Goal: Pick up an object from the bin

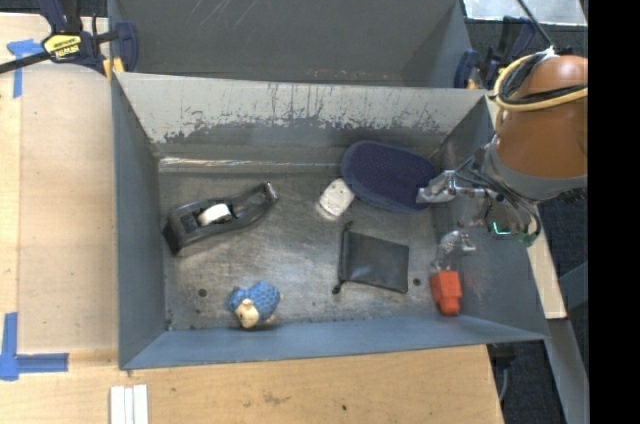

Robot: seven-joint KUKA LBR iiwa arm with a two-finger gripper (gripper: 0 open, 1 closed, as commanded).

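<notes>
My gripper (447,215) hangs at the bin's right side, open, with nothing between its two metal fingers. One fingertip (437,189) touches or nearly touches the right end of a dark blue oval pad (385,174) lying at the back of the floor. The other fingertip sits just above a small red-orange block (446,292) at the front right. A black square pouch (374,262) lies flat to the left of the gripper. A small white rounded piece (335,200) rests against the blue pad's left edge.
A black tape dispenser (216,214) with a white roll lies on the left of the floor. A small blue and yellow toy (253,303) sits near the front wall. The orange-domed arm comes in over the right rim.
</notes>
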